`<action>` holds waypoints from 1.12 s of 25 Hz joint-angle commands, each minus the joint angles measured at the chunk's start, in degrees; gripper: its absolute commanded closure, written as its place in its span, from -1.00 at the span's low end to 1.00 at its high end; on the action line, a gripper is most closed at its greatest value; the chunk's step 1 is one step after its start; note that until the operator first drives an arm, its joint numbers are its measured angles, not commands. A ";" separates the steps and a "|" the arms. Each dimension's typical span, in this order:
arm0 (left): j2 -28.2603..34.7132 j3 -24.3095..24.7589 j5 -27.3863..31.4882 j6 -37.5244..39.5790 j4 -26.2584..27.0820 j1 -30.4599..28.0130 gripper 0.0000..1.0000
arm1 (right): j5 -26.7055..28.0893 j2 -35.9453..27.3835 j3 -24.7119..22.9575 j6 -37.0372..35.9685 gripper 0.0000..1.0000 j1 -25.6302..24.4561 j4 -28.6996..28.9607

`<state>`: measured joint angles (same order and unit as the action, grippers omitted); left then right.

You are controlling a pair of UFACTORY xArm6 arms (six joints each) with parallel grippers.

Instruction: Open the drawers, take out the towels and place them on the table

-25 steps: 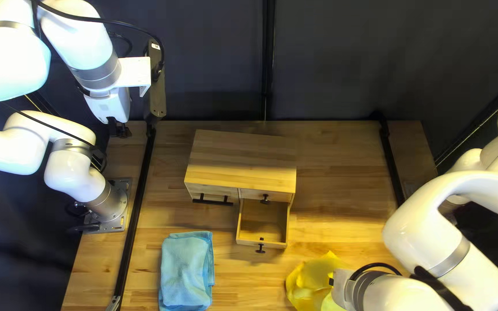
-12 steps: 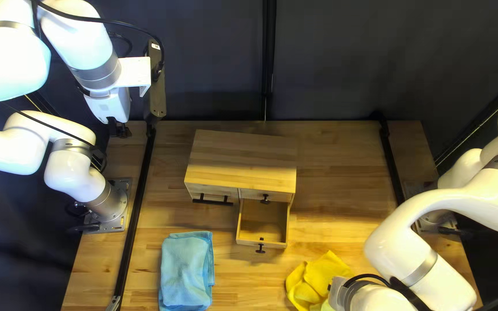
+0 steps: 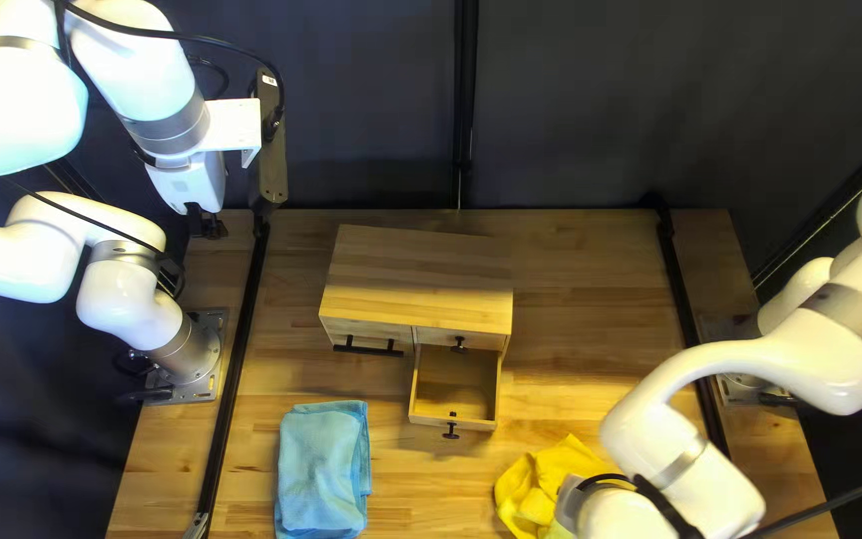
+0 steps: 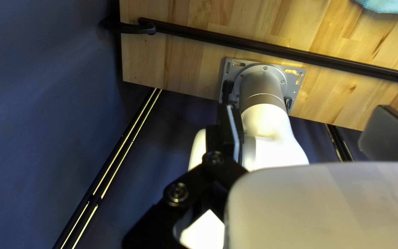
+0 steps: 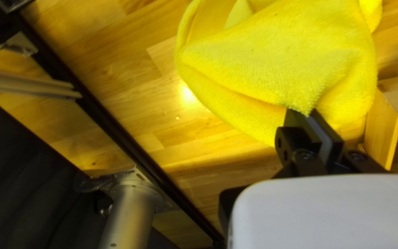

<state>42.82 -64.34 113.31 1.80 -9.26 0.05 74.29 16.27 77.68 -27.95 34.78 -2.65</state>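
Right wrist view looks along the right gripper [image 5: 309, 119], whose two black fingers are pressed together on a fold of the yellow towel [image 5: 275, 58], pinching it from both sides. The cloth is a soft, nubbly microfibre that bulges ahead of the fingers in a rounded, puffed shape with a thick rolled hem. Under it lies the table [image 5: 123, 86], made of glued strips of pale, glossy wood, and a pale wooden wall of the open drawer [image 5: 380, 131] stands just beside the gripper. In the top left view the yellow towel sits bunched at the table's near edge, right of the open drawer, partly under the right arm [image 3: 738, 374]; whether it rests on the boards cannot be told. The blue towel [image 3: 322, 468] lies flat on the table left of that drawer, folded into a long rectangle with soft, rounded edges. The boxy wooden chest [image 3: 420, 277] stands mid-table with a smooth slab top, a black bar handle [image 3: 368, 347] on its shut left drawer and a small black knob [image 3: 459, 344] above the open one. The left gripper [image 3: 269, 150] hangs raised beside the table's far left corner, well apart from both towels, jaws spread.
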 commanded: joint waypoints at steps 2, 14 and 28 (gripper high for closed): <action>0.00 0.00 0.00 0.00 0.00 0.00 -1.00 | -4.58 2.11 -1.64 1.39 1.00 -0.73 -0.78; 0.00 0.00 0.00 0.00 0.00 0.00 -1.00 | -2.42 3.70 2.61 3.01 -1.00 -1.99 -3.67; 0.00 0.00 0.00 0.00 0.00 0.00 -1.00 | -2.41 9.43 14.01 -15.11 -1.00 -6.15 -12.78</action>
<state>42.82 -64.34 113.31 1.80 -9.26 0.05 75.99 25.58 93.75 -39.07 29.85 -13.74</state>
